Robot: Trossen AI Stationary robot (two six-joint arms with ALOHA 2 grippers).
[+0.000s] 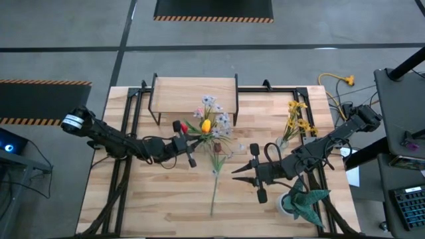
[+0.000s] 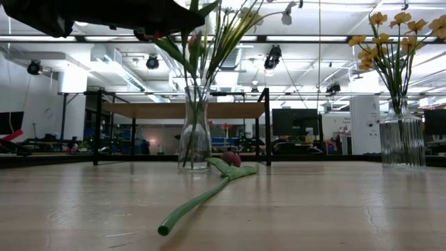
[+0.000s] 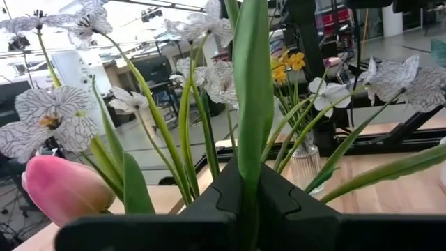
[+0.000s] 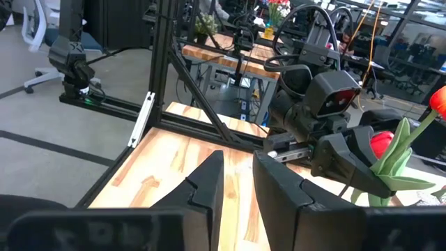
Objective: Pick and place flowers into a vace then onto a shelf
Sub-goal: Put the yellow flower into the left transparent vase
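Lying nearest in the low view, a maroon tulip (image 2: 232,159) with its long stem on the counter (image 2: 313,209). Behind it, a clear vase (image 2: 194,136) of flowers (image 1: 211,123), the shelf (image 2: 182,110) beyond. Only from above: left gripper (image 1: 186,142) at that bunch, fingers (image 3: 223,195) clamped on a green stem (image 3: 251,104); right gripper (image 1: 247,170) over mid-counter, fingers (image 4: 209,185) slightly apart, holding nothing.
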